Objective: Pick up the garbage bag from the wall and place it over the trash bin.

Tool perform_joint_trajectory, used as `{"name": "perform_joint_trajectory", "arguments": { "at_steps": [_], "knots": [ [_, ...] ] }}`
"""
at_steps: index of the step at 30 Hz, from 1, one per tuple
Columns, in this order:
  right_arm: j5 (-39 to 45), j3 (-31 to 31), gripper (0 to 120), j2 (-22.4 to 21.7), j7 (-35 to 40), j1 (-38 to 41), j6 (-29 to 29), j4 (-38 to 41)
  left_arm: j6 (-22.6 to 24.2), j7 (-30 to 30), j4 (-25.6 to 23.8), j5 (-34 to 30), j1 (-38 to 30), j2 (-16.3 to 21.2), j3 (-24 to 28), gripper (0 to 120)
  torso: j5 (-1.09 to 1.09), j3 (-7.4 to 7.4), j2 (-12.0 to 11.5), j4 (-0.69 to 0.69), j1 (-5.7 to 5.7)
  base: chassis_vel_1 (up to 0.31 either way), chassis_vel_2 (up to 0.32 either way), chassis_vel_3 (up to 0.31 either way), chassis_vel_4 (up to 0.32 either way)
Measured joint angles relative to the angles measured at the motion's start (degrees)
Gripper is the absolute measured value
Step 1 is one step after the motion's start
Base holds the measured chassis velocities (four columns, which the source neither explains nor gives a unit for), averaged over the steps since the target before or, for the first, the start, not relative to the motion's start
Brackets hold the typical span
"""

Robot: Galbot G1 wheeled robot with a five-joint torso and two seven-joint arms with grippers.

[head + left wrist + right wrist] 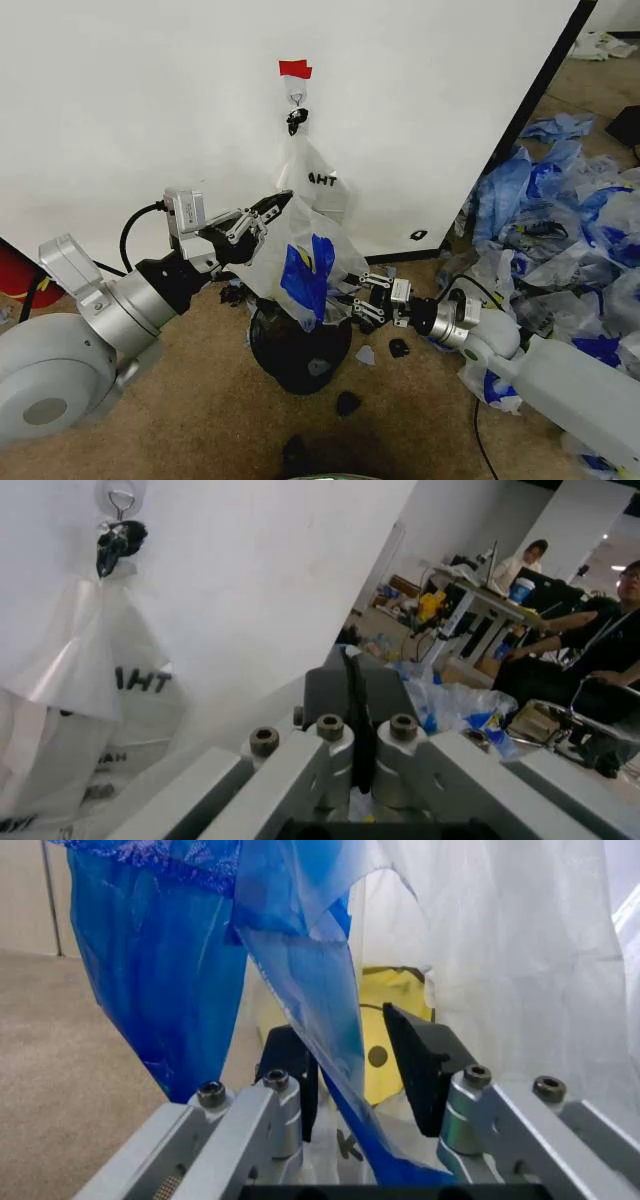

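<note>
The garbage bag point(296, 258), thin white plastic with blue patches, hangs spread between my two grippers just above the small black trash bin point(292, 362). My left gripper point(272, 208) is shut on the bag's upper left edge, and its fingers point(330, 705) are pressed together in the left wrist view. At the bag's lower right side my right gripper point(346, 298) stands open. Its fingers point(418, 1065) are apart, with a blue strip of the bag point(300, 967) running between them and the yellow face behind. The wall point(120, 110) carries red tape point(295, 68) and a hook point(296, 98).
A narrower white bag point(318, 172) with black lettering still hangs from the hook. A red cylinder point(14, 276) stands at the far left. A heap of blue and white bags point(570, 220) covers the floor on the right. Black scraps point(347, 403) lie near the bin.
</note>
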Motion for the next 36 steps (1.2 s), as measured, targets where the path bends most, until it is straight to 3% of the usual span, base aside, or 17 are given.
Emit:
{"name": "perform_joint_trajectory", "arguments": {
  "at_steps": [8,13,23,36],
  "knots": [
    [0.3,-0.1,23,0.2,-0.3,-0.6,-0.3,0.7,0.5,0.1,0.0,0.9,0.8,-0.4,0.7,0,-0.01,0.00,0.0,0.00,0.00,0.000,0.000,0.000,0.000],
    [2.1,0.4,1,-0.5,-1.4,-1.0,0.1,1.6,0.5,0.4,0.0,1.3,1.1,-0.4,1.0,0,0.00,0.00,0.0,0.00,0.00,0.000,0.000,0.000,0.000],
    [5.2,1.4,0,-1.9,-2.9,-1.2,0.3,2.2,0.5,0.6,0.0,2.2,1.2,-0.4,1.2,0,0.00,0.00,0.0,0.00,0.00,0.000,0.000,0.000,0.000],
    [21.3,5.0,0,-6.0,-14.3,-4.4,-0.2,5.6,0.4,0.7,0.0,6.2,1.4,-1.5,3.7,0,-0.01,0.00,0.0,0.00,0.00,0.000,0.000,0.000,0.000]
  ]
}}
